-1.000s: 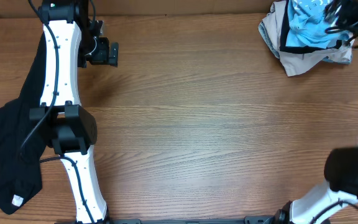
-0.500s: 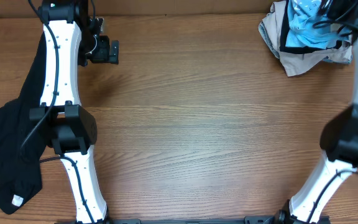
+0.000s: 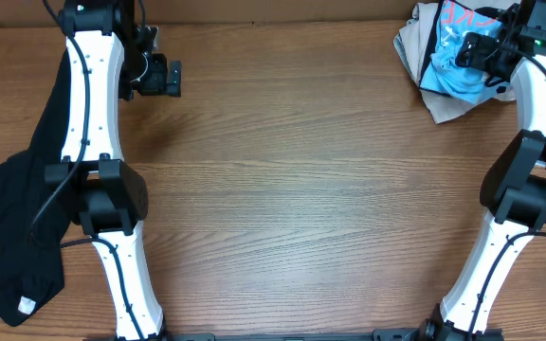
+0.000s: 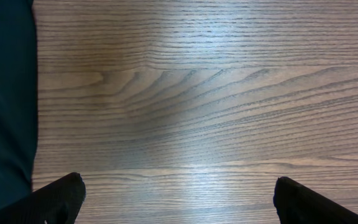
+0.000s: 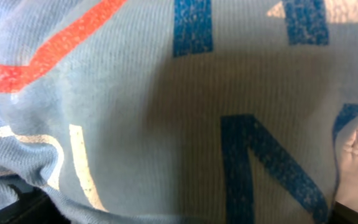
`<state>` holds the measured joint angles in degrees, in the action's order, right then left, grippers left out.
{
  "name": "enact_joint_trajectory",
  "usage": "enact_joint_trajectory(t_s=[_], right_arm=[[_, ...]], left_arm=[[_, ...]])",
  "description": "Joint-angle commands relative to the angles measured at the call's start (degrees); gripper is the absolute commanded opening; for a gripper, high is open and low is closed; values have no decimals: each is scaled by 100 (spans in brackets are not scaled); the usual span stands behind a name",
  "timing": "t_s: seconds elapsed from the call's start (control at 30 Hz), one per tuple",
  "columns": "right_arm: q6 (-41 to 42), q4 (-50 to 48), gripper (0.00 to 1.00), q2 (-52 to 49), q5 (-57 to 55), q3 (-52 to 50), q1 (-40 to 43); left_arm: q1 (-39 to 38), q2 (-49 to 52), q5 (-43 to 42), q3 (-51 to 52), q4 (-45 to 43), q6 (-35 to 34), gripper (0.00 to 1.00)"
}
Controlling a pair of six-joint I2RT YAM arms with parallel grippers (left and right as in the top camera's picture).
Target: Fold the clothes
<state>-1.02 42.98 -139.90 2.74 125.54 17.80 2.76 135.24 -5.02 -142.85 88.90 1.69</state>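
One long black garment [image 3: 27, 218] lies at the left edge, and the left gripper [image 3: 164, 79] hangs released over bare table [image 3: 301, 189]. Far right, the right gripper [image 3: 477, 49], jaws spread, presses on one light-blue T-shirt [image 3: 441, 66] atop one beige garment [image 3: 444, 102]. It would probably do best to pinch a single hem and then drag the shirt clear.

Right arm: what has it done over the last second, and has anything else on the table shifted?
The right gripper came down onto the pile as its arm swung in from the table's right edge. It now sits, jaws wide, on the light-blue T-shirt, whose red lettering has come into view on top. No grip is visible. The left gripper, open, and the long black garment stayed put.
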Motion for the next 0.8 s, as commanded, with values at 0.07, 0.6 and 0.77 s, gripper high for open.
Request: enact_joint_trajectory(t_s=[0.07, 0.6, 0.77], right_arm=[[103, 538, 100, 400, -162, 494, -20], [901, 2339, 100, 3939, 723, 2048, -50], [898, 2514, 100, 4874, 1429, 2048, -48]], left_arm=[[11, 42, -98, 35, 0, 90, 100], [11, 42, -96, 35, -52, 92, 100], [11, 42, -96, 35, -52, 90, 100]])
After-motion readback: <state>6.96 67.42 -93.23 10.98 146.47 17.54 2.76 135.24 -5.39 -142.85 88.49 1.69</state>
